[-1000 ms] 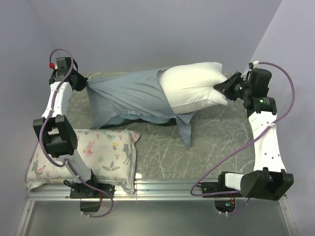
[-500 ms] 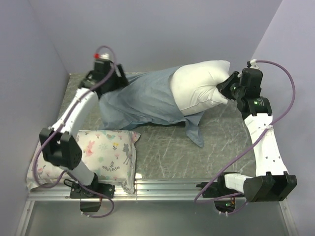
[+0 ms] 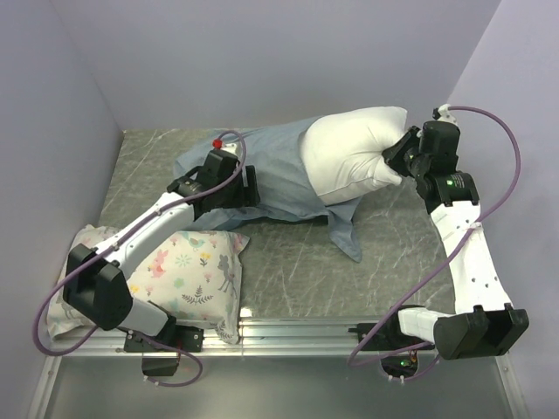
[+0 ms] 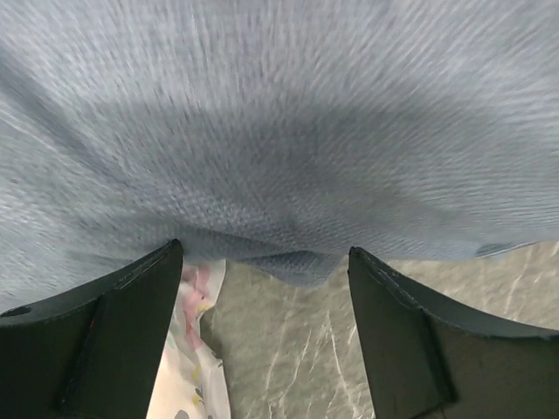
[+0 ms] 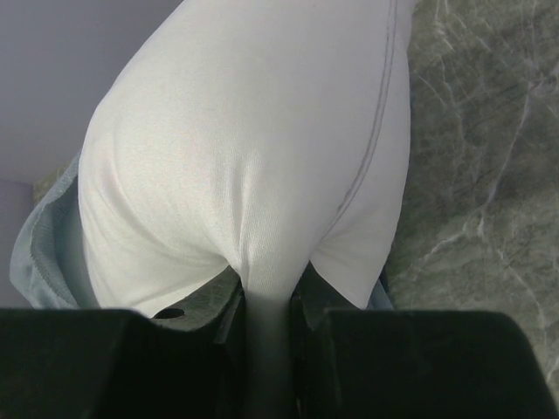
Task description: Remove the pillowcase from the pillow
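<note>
The plump rectangular plain white pillow point(image 3: 354, 153) is held up by its right end above the far right of the grey-green marbled table point(image 3: 288, 262). Its right part is bare. Its left end sits inside the large soft slate-blue cloth pillowcase point(image 3: 271, 170), which spreads in rumpled folds to the left of the pillow. One loose flap of that cloth trails from under the pillow toward the near edge.

The right gripper point(image 5: 266, 314) is at the pillow's right end. Its two black fingers are pressed together on a gathered fold of the white fabric, so it pinches the pillow itself. In the right wrist view a strip of blue cloth shows at the pillow's far left side.

The left gripper point(image 4: 264, 253) is left of the pillow, at the near edge of the slack blue cloth. Its fingers are spread wide with nothing clamped between them. The blue cloth fills the left wrist view just beyond the fingertips, and bare table shows in the gap.

A smaller white pillow printed with flowers and a deer point(image 3: 196, 271) lies well to the near left of the plain pillow, under the left arm.
</note>
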{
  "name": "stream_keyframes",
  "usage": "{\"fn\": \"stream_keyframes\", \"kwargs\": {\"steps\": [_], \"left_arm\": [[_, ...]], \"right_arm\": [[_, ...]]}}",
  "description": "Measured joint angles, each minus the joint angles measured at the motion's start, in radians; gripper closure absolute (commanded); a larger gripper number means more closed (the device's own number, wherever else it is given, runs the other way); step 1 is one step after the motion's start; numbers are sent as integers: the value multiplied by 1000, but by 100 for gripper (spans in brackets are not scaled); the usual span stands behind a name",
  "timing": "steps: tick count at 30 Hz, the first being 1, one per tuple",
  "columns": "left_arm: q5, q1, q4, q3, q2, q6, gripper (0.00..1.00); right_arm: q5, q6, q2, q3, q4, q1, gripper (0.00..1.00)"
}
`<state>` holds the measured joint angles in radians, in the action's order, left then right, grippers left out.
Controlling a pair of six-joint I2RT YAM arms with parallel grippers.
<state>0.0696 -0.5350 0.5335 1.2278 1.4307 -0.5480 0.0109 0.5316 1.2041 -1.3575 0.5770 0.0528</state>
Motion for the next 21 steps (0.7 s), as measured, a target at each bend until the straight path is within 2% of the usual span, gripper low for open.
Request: {"fn": "stream_keyframes", "kwargs": {"steps": [4, 7, 8, 9, 10, 12, 13, 17, 21], "left_arm": [[7, -10, -9, -35, 20, -21, 20], [26, -10, -27, -35, 42, -34, 30], [39, -10, -31, -35, 54, -40, 40], [52, -10, -37, -34, 70, -46, 46], [64, -10, -39, -34, 86, -49, 63], [86, -7, -42, -33, 119, -57, 83], [92, -5, -43, -33, 134, -58, 100], [114, 46, -43, -31, 154, -62, 100], [157, 160, -26, 0, 154, -63, 100]], "right_arm": [[-5, -3, 1, 0, 0, 4, 100], [-5, -5, 3, 0, 0, 4, 100], [-5, -5, 4, 0, 0, 4, 100], [-5, -5, 5, 0, 0, 4, 100], [-5, -6, 6, 0, 0, 4, 100], [-4, -6, 8, 0, 2, 4, 100], [-4, -6, 10, -2, 4, 5, 100], [8, -10, 20, -26, 27, 15, 100], [36, -9, 35, -64, 48, 23, 100]]}}
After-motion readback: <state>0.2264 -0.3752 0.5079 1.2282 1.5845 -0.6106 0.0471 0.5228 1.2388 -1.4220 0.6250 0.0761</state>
